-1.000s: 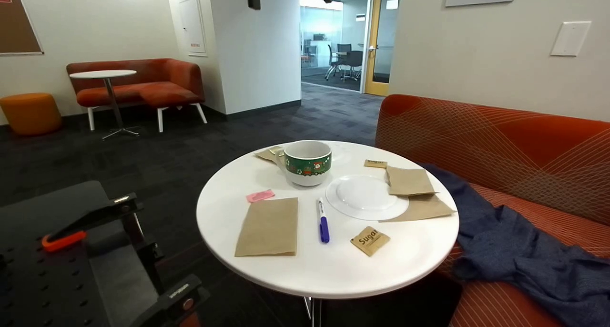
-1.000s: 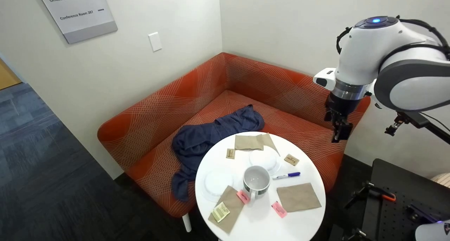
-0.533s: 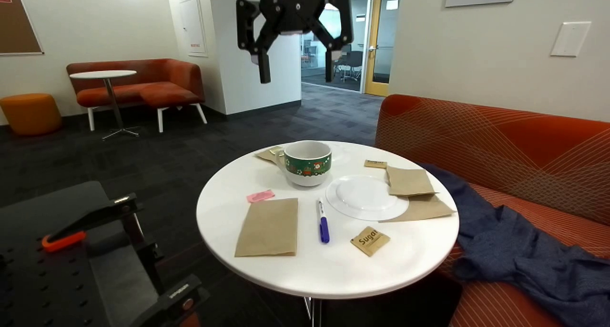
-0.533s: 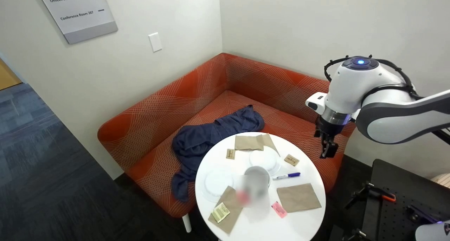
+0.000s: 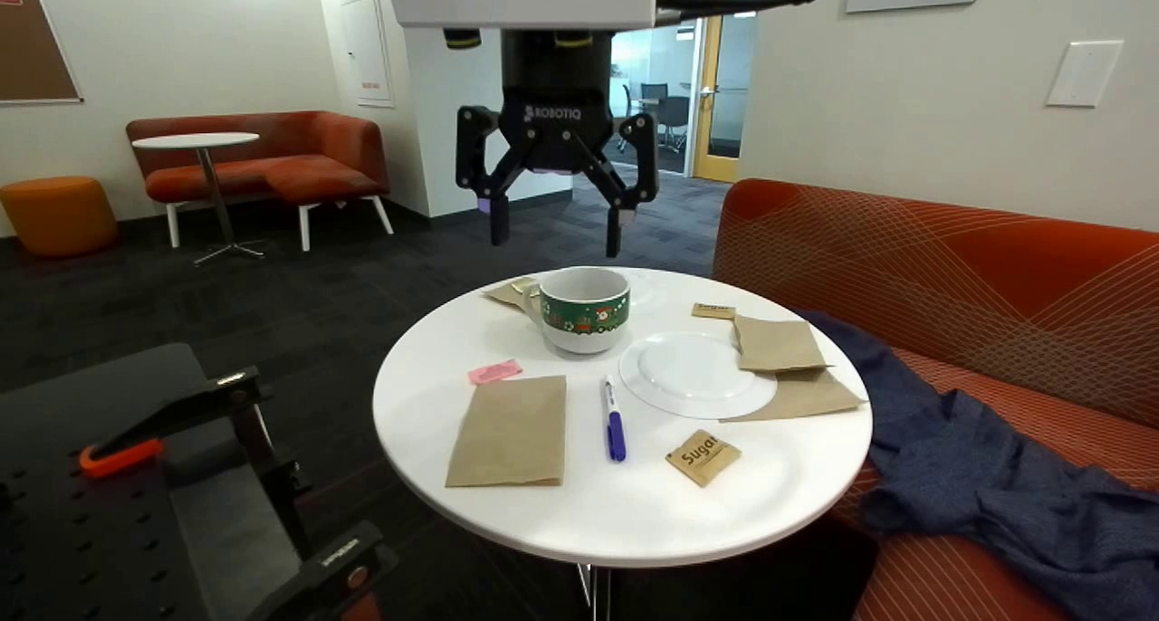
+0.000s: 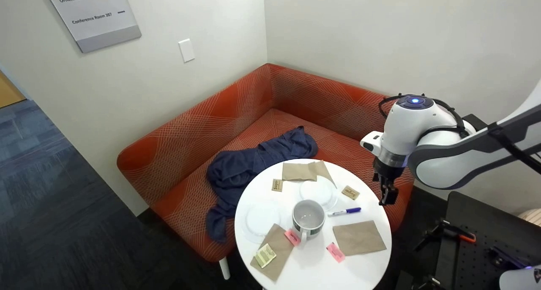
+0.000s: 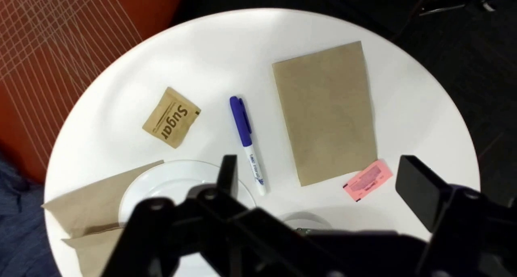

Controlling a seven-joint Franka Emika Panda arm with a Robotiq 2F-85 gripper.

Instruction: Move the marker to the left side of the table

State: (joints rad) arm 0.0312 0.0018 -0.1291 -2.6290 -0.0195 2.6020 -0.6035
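Note:
The marker lies flat on the white round table, between a brown napkin and a sugar packet. It has a blue-purple cap and a white barrel, and shows in both exterior views and in the wrist view. My gripper is open and empty, well above the table. In an exterior view the gripper hangs near the table's edge on the marker's cap side. In the wrist view the marker lies beyond the left fingertip of the gripper, not between the fingers.
A green-and-white mug stands near the marker's white end. A clear plate, a brown napkin, a sugar packet and a pink packet lie around it. A red sofa with a blue cloth borders the table.
My gripper has come down from above toward the table. In an exterior view the arm now hangs lower, closer to the table. The gripper stays open; the marker has not moved.

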